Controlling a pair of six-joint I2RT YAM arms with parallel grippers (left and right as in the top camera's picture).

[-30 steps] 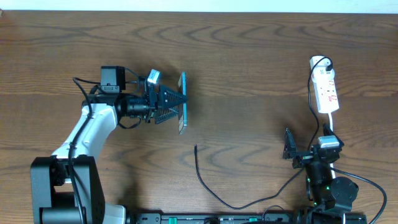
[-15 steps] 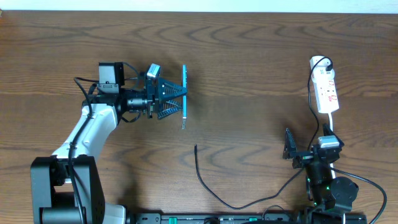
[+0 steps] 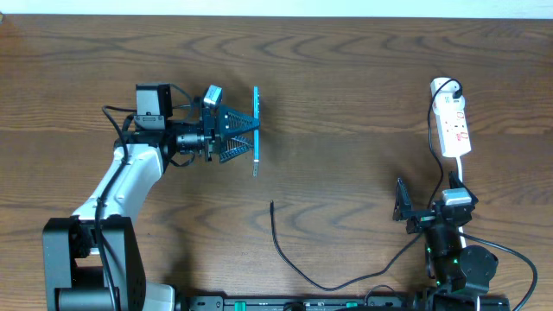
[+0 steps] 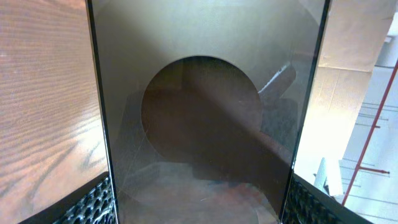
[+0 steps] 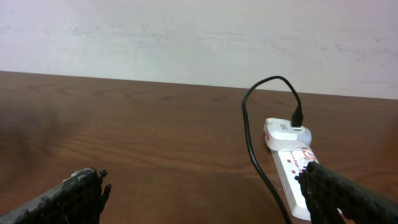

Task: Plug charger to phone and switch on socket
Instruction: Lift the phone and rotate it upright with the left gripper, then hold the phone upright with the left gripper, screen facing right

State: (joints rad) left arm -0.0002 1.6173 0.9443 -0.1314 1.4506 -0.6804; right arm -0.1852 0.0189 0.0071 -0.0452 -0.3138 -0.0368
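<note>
Jaws of the left gripper (image 3: 252, 138) clamp the phone (image 4: 205, 124) across its width; jaws of the right gripper (image 5: 214, 205) stand wide and hold nothing. Within the last second the phone has swung from a tilt to stand square on its edge, and its near end now faces the charger (image 3: 273, 220) tip, which lies loose on the surface (image 3: 346, 86), apart from it. Judgement: presentation looks complete; plugging and switching remain. The left wrist view shows the dark glossy face with its round mark. Overhead reduces the phone to a thin blue line, but alone shows the charger tip. Farther off, the right wrist view shows the socket (image 5: 295, 168) with a black plug (image 5: 297, 118) seated at its far end — switch position unreadable.
</note>
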